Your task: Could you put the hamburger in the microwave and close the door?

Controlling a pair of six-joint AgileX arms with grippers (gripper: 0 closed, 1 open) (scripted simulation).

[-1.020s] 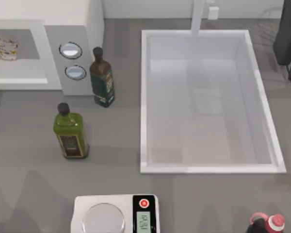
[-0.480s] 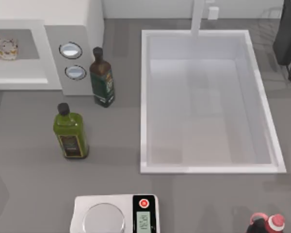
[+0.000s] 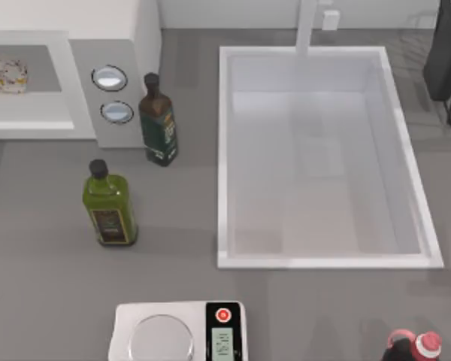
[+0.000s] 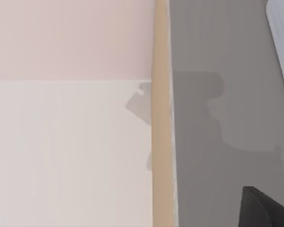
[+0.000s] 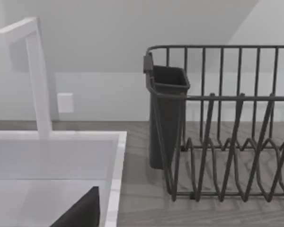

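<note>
Fingers: I cannot tell how far either pair is spreading. From above, the hamburger [image 3: 4, 73] is lying inside the microwave [image 3: 128, 22] behind the door [image 3: 30, 113], which is sitting flush, so the job looks done. By its wrist view, the left gripper [image 4: 270, 210] is hovering over the table [image 4: 203, 142] near its edge, seemingly parked. The right gripper [image 5: 80, 213] is hanging by the sink [image 5: 52, 156], facing the rack [image 5: 227, 142].

a dark bit of each gripper at its wrist view's edge

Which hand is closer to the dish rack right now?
Right. The right hand sits by the sink, facing the dish rack close by; the left hand is at the table's edge.
</note>
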